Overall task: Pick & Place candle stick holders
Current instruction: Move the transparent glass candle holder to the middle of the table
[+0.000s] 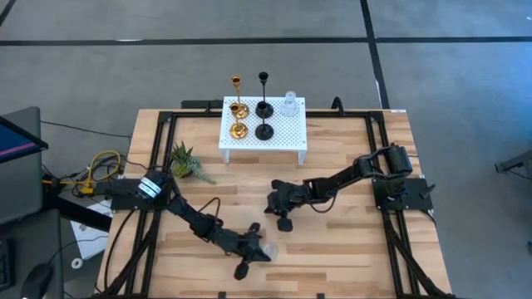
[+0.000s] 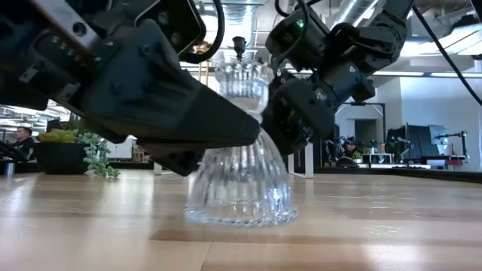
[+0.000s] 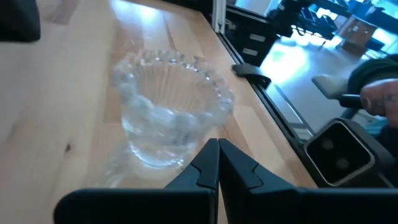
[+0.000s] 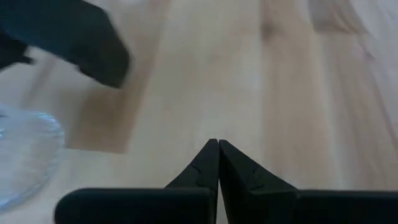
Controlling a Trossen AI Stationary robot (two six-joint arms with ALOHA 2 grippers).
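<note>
- Since five of the six candle stick holders are gathered on the white perforated stand [image 1: 263,133] at the counter's far edge, it reads as the collecting place: two gold holders [image 1: 238,118], two black holders [image 1: 263,106], one clear glass holder [image 1: 289,104]
- The other clear glass holder [image 2: 239,154] stands upright on the bare counter [image 1: 332,257], apart from the rest
- Left hand [image 1: 256,247] sits just beside it, fingers pressed together, holding nothing
- Right hand [image 1: 279,208] moves over mid-counter, likewise closed and empty
- Green plant [image 1: 188,162] stays aside, irrelevant
</note>
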